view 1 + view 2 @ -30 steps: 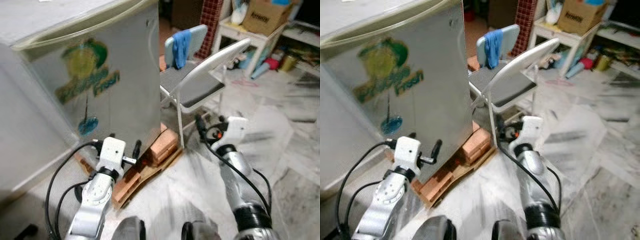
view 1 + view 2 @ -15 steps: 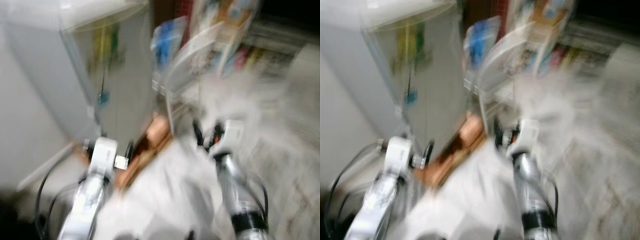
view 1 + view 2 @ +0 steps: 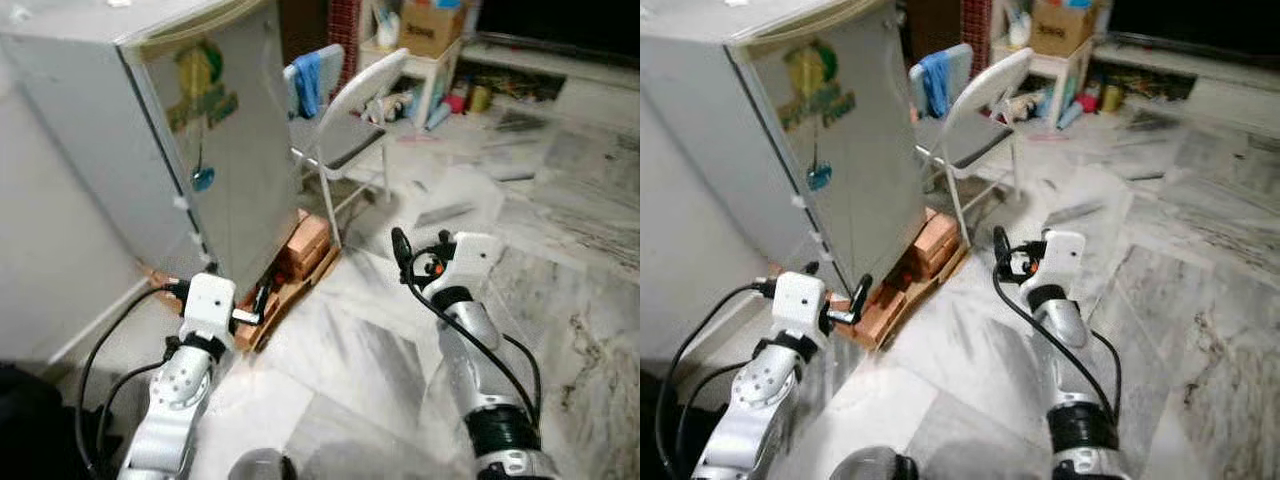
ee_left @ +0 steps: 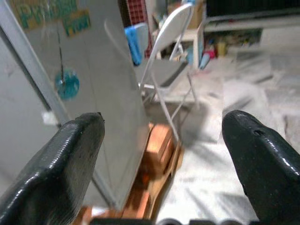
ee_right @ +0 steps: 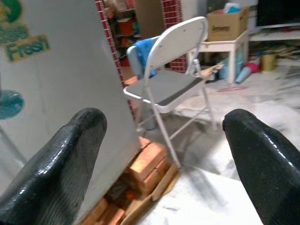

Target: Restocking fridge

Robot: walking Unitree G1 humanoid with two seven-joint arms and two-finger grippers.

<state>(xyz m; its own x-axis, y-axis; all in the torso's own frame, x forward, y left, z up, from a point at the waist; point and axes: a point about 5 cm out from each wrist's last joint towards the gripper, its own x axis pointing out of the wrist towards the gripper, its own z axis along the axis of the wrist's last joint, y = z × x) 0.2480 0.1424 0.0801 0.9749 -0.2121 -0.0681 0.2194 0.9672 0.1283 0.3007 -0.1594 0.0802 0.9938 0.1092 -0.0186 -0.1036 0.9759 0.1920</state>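
A grey fridge (image 3: 235, 170) with a green sticker on its closed door stands at the left, raised on bricks (image 3: 305, 245) and a wooden pallet. My left gripper (image 3: 222, 290) hovers low in front of the fridge's bottom corner, open, with nothing between its fingers (image 4: 70, 154). Out to the right of the fridge, my right gripper (image 3: 420, 245) is held over the marble floor, also open and empty, its fingers (image 5: 70, 150) pointing toward the fridge and chair.
A white folding chair (image 3: 345, 130) stands just right of the fridge, a blue cloth (image 3: 305, 85) draped on a second chair behind it. A small white table (image 3: 425, 60) with a cardboard box (image 3: 432, 18) and clutter lies beyond. Marble floor (image 3: 560, 230) stretches to the right.
The whole view has shifted and pulled back after a blurred moment, so the fridge and chair look smaller and farther. Both arms keep the same pose, grippers still open.
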